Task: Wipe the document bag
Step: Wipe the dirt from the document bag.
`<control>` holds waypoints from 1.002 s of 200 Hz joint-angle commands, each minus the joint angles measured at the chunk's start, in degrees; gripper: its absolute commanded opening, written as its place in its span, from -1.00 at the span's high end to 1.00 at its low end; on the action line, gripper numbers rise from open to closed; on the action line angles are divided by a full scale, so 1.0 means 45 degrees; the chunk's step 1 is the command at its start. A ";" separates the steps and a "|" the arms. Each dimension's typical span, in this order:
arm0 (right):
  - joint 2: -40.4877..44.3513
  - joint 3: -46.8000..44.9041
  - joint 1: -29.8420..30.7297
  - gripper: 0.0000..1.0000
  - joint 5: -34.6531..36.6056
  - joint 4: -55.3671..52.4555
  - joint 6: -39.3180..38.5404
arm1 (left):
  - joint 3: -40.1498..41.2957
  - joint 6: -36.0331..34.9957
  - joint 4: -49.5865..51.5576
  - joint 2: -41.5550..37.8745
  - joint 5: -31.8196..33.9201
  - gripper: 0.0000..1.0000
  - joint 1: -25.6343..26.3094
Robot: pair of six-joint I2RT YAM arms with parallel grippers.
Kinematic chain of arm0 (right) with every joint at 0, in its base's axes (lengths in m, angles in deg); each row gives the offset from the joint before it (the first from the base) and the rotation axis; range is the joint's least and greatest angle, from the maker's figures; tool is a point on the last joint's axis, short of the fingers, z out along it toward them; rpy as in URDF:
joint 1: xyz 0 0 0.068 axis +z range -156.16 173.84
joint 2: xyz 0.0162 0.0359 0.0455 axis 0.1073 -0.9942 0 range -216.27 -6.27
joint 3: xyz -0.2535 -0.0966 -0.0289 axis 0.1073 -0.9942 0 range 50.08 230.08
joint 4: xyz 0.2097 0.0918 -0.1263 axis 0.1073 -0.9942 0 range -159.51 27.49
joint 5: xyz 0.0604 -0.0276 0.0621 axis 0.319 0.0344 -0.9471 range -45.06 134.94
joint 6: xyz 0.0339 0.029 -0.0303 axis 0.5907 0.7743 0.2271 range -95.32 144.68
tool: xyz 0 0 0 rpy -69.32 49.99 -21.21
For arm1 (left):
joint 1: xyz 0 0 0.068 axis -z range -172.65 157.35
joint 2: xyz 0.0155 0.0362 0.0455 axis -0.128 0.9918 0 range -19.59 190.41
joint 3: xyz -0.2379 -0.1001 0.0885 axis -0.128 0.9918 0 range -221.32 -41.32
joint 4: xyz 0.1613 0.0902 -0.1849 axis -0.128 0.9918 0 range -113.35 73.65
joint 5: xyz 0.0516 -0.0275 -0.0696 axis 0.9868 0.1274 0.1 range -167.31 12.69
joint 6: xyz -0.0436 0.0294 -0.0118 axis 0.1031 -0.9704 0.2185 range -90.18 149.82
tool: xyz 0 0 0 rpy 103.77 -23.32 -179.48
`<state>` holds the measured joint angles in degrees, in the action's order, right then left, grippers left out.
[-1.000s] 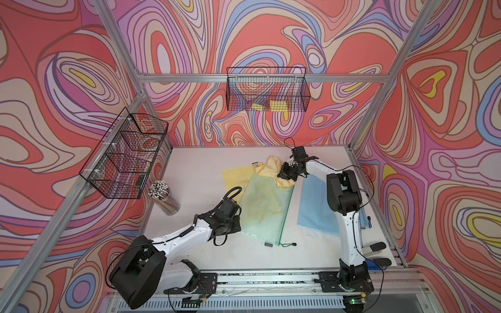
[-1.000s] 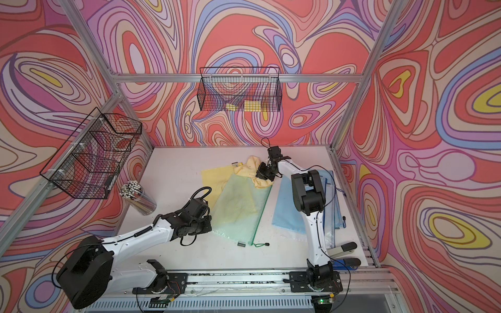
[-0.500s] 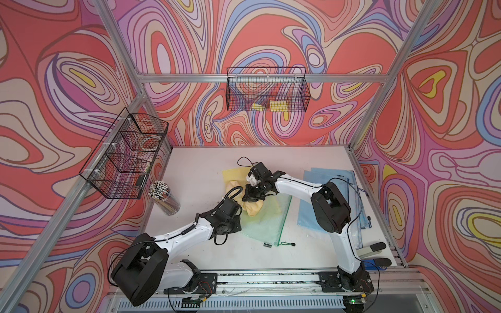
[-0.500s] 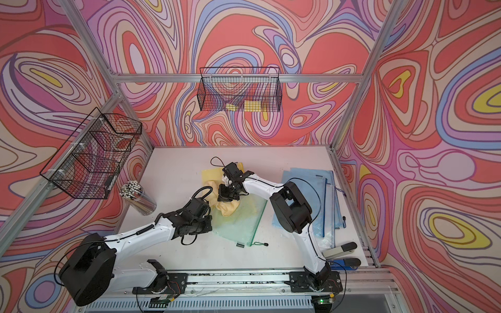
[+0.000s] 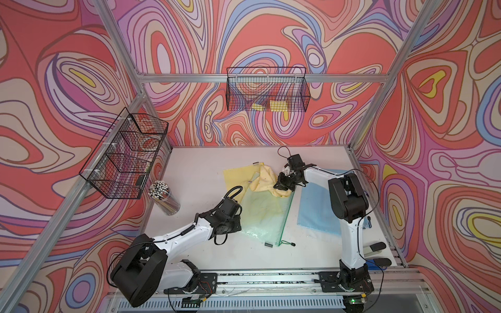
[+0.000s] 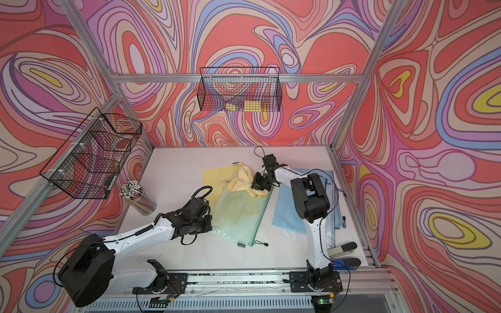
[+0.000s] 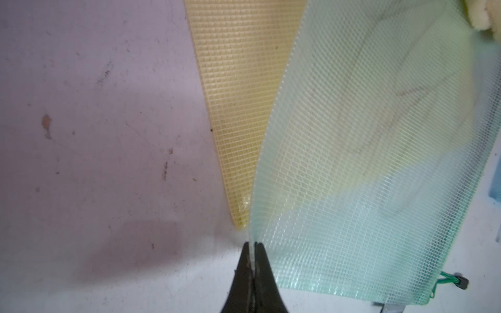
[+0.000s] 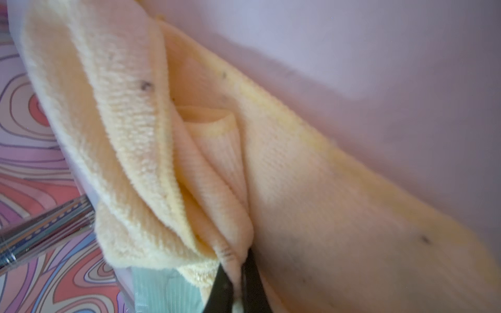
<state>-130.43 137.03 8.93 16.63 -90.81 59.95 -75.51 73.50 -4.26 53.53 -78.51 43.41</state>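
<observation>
Since half a second ago the right arm has swung back across the worktop (image 5: 200,168), carrying the cloth (image 5: 267,181) from the left part of the green document bag (image 5: 267,214) to its upper right corner; the left arm has kept its place. At the left of both top views a wire basket (image 5: 124,160) hangs on the wall, and just below and right of it a jar of pens (image 5: 165,200) stands on the worktop. Right of the jar, the left fingers (image 7: 248,268) are pressed together on the left edge of the green document bag, its thin mesh pinched between them in the left wrist view. That bag lies in the middle of the frame, its zip running down its right side to a green pull cord at the lower end. Its upper left part overlaps a yellow bag (image 5: 235,176), which shows through the mesh. At the bag's upper end the cloth, pale yellow with a few dark specks, lies bunched, and the right fingers (image 8: 250,273) are clamped on a fold of it at its right end. Further right, a blue bag (image 5: 314,211) lies flat on the worktop, partly under the right arm and just beside the green document bag.
</observation>
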 commanded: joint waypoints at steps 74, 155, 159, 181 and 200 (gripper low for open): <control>0.4504 -0.0928 -0.1321 1.00 0.1859 -0.1518 -0.0405 | -0.2400 -0.0018 0.5958 -0.0012 0.5160 0.14 -0.0004; 1.1299 -0.1459 -0.2291 1.00 0.6330 -0.4904 -0.0784 | -0.4409 -0.3499 0.4598 -0.1183 0.3833 -0.33 0.2207; 1.1469 -0.1404 -0.2317 1.00 0.6442 -0.5072 -0.0814 | -0.4625 -0.3574 0.4541 -0.0910 0.3725 -0.31 0.2494; 1.2327 -0.1110 -0.2356 1.00 0.7099 -0.5950 -0.0859 | -0.5720 -0.3747 0.4182 0.0966 0.3370 -0.23 0.3886; 1.3064 -0.0736 -0.2358 1.00 0.7958 -0.6731 -0.0886 | -0.6581 -0.3725 0.3969 0.2658 0.3332 -0.16 0.4763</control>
<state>-74.70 131.61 -1.36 45.48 -113.95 56.87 -101.83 59.03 14.69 57.77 -62.11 61.20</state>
